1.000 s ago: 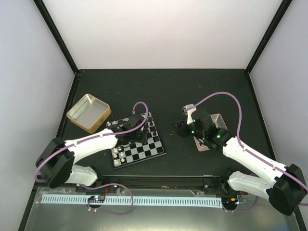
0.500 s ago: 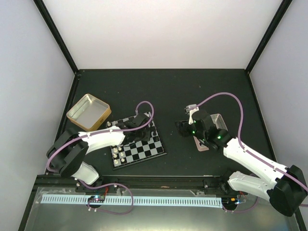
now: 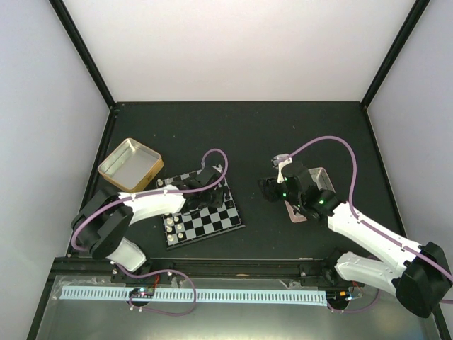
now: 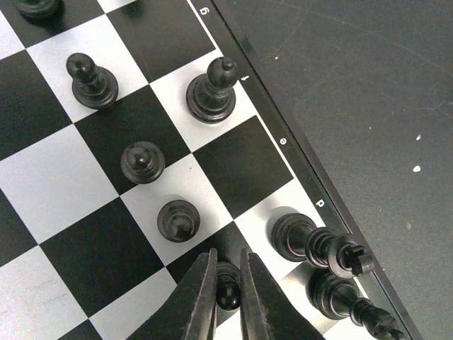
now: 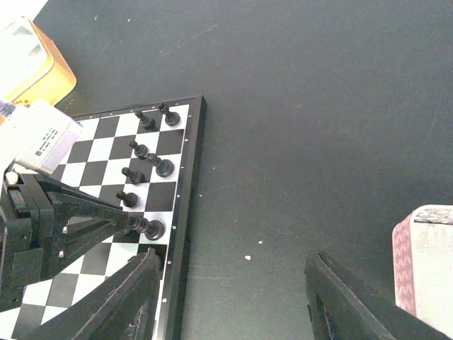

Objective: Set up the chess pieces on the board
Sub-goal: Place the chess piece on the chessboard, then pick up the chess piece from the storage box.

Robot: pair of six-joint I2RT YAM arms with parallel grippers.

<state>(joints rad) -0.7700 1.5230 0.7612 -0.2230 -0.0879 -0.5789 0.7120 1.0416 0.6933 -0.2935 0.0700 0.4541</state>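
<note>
left gripper (image 4: 228,278) nipped shut, right gripper (image 5: 233,269) open

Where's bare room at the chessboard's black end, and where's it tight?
Free: the black edge square between the glossy black bishop and the next back-row piece; the dark tabletop beyond. Crowded: around the left end effector, shut on a black pawn.

White arms (image 3: 150,204), black joints (image 3: 417,280), purple cables (image 3: 333,139)
</note>
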